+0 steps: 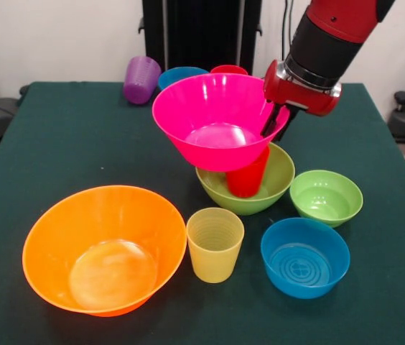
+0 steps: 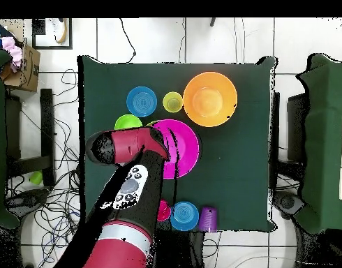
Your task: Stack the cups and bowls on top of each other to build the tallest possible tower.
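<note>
Hot pink bowl [image 1: 217, 118] tilted on the tower
The claw [image 1: 278, 121] pinches its rim above the bright red cup [image 1: 248, 176] in the medium lime green bowl [image 1: 278, 180].

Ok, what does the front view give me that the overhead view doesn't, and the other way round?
Front only: the bright red cup standing in the medium green bowl beneath the tilted hot pink bowl, and the end effector at that bowl's rim.
Overhead only: the arm along its length, covering part of the small green bowl, and all four edges of the table.
Both: the orange bowl, yellow cup, a blue bowl and the purple cup.
</note>
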Robot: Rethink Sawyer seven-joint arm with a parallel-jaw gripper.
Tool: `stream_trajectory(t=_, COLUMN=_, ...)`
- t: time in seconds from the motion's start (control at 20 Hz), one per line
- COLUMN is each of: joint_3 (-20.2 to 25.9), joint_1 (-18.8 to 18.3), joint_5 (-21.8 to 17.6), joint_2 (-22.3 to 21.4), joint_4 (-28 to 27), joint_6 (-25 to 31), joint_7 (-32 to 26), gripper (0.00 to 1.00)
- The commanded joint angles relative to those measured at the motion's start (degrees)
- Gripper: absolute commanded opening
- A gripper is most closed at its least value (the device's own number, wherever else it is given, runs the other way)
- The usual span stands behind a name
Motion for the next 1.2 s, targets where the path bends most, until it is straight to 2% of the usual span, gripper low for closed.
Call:
stream_trajectory(t=0.05, joint_3=10.36, joint_1=-0.55, joint_5=0.98, joint_2=3.49, joint_4=2.95, joint_6=-0.84, joint_7=3.11, gripper=0.0)
stream_trajectory(t=1.2, joint_3=11.74, joint_1=-2.32, joint_5=0.1, joint_2=2.21, joint_4=4.8, joint_6=-1.33, joint_7=0.93, gripper=0.0)
